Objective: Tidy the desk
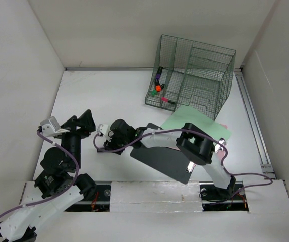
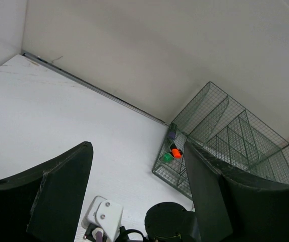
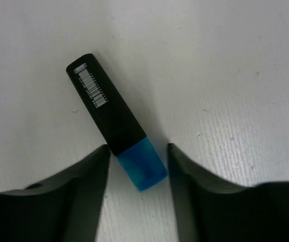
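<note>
The white desk [image 1: 109, 96] holds a black highlighter [image 3: 111, 118] with a blue cap [image 3: 141, 169], lying flat. My right gripper [image 3: 137, 148] is open just above the desk. Its jaws stand on either side of the blue cap end without touching it. In the top view the right gripper [image 1: 115, 137] reaches left across the middle of the desk and hides part of the highlighter. My left gripper [image 1: 81, 123] is open and empty, raised beside it on the left. In the left wrist view the left gripper [image 2: 136, 176] looks over the right wrist toward the rack.
A dark green wire-mesh organizer rack [image 1: 192, 75] stands at the back right, with several coloured markers [image 1: 158, 85] in its left compartment; it also shows in the left wrist view [image 2: 235, 136]. A green paper sheet [image 1: 194, 123] and a black flat sheet [image 1: 167, 161] lie under the right arm.
</note>
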`<state>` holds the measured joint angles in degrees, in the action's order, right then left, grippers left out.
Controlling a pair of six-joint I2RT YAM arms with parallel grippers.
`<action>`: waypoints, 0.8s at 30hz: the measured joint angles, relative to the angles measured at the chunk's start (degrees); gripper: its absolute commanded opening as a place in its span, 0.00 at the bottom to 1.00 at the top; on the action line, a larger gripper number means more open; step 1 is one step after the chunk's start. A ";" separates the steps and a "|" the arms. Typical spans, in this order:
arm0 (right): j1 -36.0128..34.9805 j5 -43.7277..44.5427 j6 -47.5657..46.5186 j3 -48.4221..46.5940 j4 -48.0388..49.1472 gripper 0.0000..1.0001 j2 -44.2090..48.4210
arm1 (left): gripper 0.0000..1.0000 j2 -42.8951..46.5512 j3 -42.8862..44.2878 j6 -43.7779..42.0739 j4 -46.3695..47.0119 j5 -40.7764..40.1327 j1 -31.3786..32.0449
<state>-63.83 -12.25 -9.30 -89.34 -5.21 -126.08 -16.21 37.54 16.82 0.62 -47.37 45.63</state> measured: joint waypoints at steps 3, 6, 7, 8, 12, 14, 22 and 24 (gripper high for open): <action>0.00 2.14 0.15 0.26 0.59 0.28 -0.04 | 0.68 0.24 0.00 0.17 0.00 -0.87 0.00; 0.00 5.07 0.76 1.07 1.99 0.16 0.04 | 0.68 0.24 -0.02 0.20 0.00 -0.87 0.00; 0.00 5.97 1.01 1.75 2.89 0.14 0.24 | 0.68 0.24 -0.02 0.20 -0.02 -0.85 0.00; 0.00 6.86 1.36 2.86 4.17 0.13 0.70 | 0.68 0.22 -0.02 0.20 -0.02 -0.81 0.00; 0.13 8.94 3.32 7.26 7.06 0.10 3.23 | 0.68 0.22 -0.02 0.17 0.00 -0.37 0.00; 0.83 9.38 4.68 9.29 7.43 0.10 4.74 | 0.68 0.20 -0.02 0.17 0.00 0.35 0.00; 9.01 17.55 16.11 13.31 14.45 0.08 12.59 | 0.68 -1.09 -0.02 -0.13 0.09 4.63 0.00; 12.31 21.99 20.83 13.03 16.39 0.07 14.16 | 0.68 -2.38 -0.02 -0.35 0.15 6.64 0.00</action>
<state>-51.53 9.74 11.53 -76.31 11.18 -111.92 -18.59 37.52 16.47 0.78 -40.73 45.63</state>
